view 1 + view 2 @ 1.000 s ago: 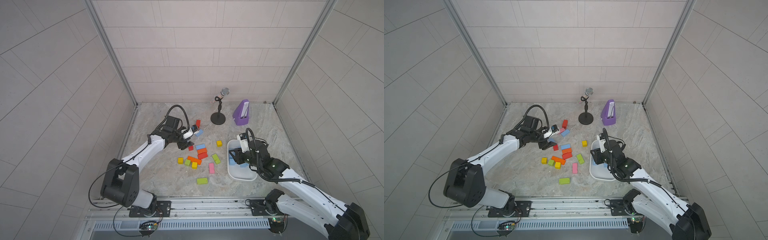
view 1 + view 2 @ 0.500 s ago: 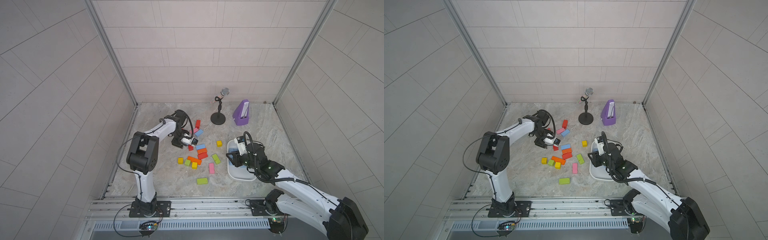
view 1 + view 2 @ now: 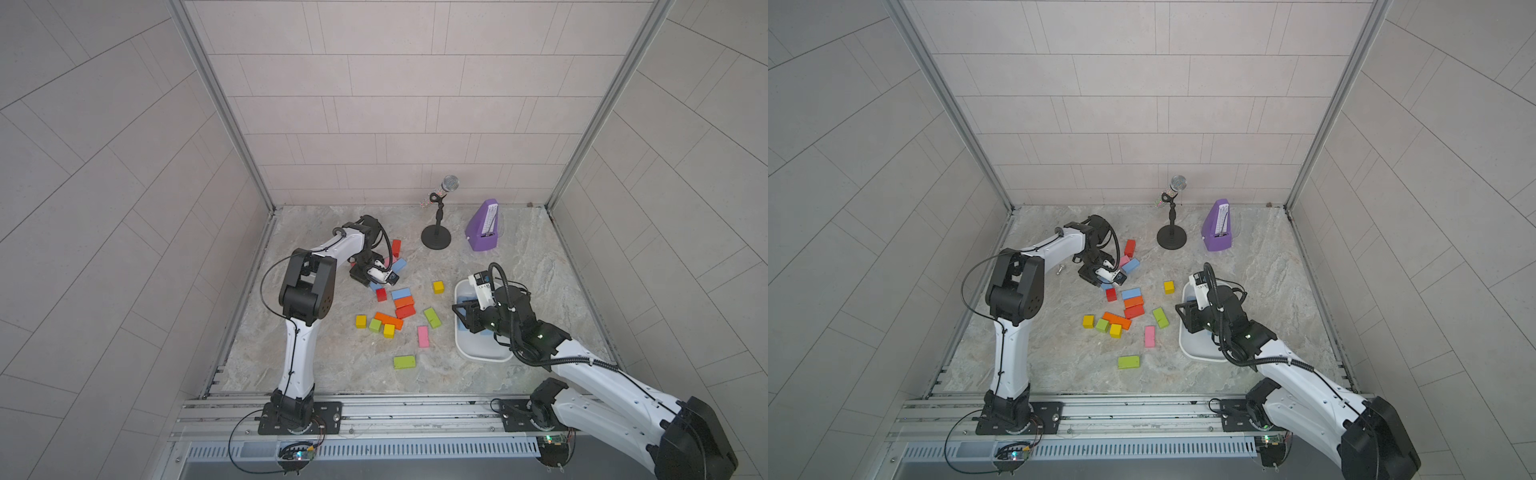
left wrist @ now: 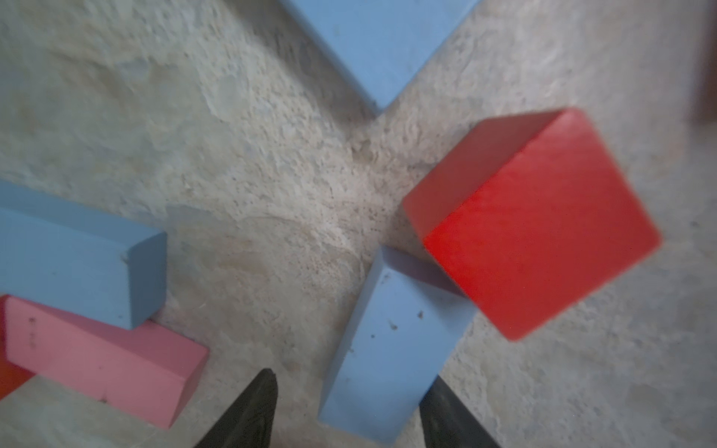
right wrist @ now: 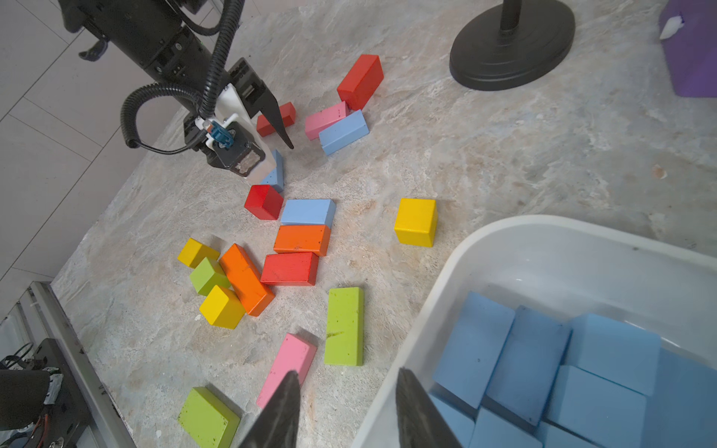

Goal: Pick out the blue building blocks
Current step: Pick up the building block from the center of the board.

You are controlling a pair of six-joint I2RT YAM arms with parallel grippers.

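Both top views: white tub (image 3: 482,355); three blue building blocks (image 3: 1130,294) loose among the other colours, all well apart from the tub; left gripper (image 3: 376,283) low over the one farthest from the tub; right gripper (image 3: 459,313) at the tub's wall facing the pile. Left wrist view: left gripper (image 4: 351,378), jaws partly parted, straddling a blue brick (image 4: 392,341), one finger just beside it, the other clear; not yet clamped; red cube (image 4: 535,229) touching the brick. Right wrist view: right gripper (image 5: 347,374), jaws narrowly parted, empty, over the tub's rim (image 5: 543,229); many blue blocks (image 5: 535,357) heaped inside the tub. Judged: mostly done, three remaining.
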